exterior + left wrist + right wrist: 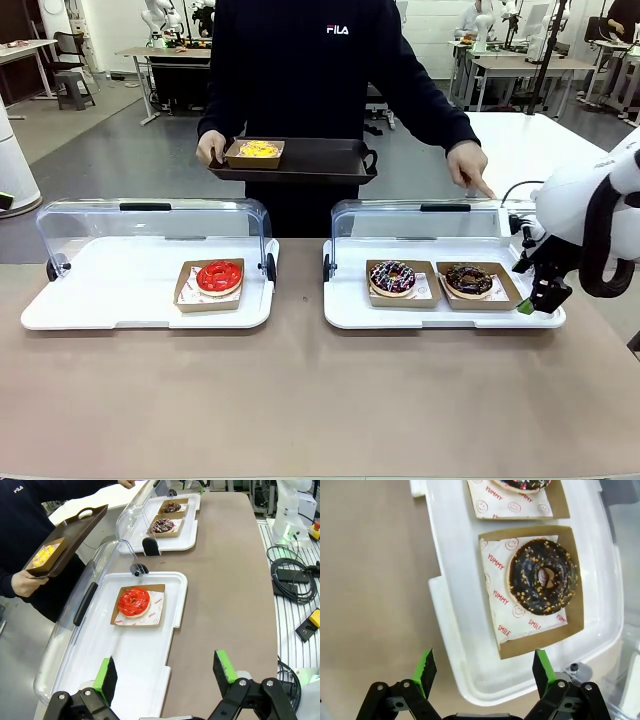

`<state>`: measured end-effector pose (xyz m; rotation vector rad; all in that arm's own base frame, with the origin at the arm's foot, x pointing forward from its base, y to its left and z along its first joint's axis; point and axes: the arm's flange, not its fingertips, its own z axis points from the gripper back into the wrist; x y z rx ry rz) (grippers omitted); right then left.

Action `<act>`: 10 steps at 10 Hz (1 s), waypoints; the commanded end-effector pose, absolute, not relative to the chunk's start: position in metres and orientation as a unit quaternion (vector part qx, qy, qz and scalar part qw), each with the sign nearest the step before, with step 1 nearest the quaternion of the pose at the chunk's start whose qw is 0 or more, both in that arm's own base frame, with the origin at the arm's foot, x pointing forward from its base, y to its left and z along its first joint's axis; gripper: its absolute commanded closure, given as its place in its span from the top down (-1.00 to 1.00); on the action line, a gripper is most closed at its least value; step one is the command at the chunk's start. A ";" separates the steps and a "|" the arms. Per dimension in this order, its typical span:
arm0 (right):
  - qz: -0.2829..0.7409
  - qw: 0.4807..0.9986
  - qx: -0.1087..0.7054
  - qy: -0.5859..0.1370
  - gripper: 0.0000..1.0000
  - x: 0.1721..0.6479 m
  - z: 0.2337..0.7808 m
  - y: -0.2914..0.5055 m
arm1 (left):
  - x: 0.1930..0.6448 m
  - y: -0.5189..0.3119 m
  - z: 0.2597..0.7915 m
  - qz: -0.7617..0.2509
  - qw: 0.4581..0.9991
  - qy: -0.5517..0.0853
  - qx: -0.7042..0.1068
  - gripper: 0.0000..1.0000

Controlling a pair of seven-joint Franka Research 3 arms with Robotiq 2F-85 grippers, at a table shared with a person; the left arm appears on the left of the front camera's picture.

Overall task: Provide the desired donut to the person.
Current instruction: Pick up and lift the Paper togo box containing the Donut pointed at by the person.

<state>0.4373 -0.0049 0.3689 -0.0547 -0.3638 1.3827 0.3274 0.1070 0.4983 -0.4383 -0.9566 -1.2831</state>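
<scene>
The person's pointing hand (470,165) aims a finger down at the right display case (400,218), so the chocolate donut (469,279) in its cardboard box (576,622) is probably the one wanted. It lies centre right in the front frame, just left of the right tool (533,303), which is wide open and empty. In the right wrist frame it sits above and right of the tool's gap. The left tool (165,672), also open and empty, is well apart, beyond the left end of the left case

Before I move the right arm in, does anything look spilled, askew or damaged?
Nothing stands out. The red donut, the sprinkled donut and the chocolate donut each sit flat and whole, none tipped or smeared, with no spills around them.
</scene>
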 end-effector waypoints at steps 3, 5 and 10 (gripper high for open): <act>0.679 0.718 -0.007 -0.153 1.00 0.479 0.354 -0.020 | 0.328 0.107 0.496 -0.571 0.666 -0.438 -0.198 1.00; 0.682 0.716 0.006 -0.149 1.00 0.495 0.342 -0.018 | 0.328 0.107 0.496 -0.571 0.666 -0.438 -0.198 1.00; 0.672 0.726 0.017 -0.143 1.00 0.501 0.329 -0.020 | 0.328 0.107 0.496 -0.571 0.666 -0.438 -0.198 1.00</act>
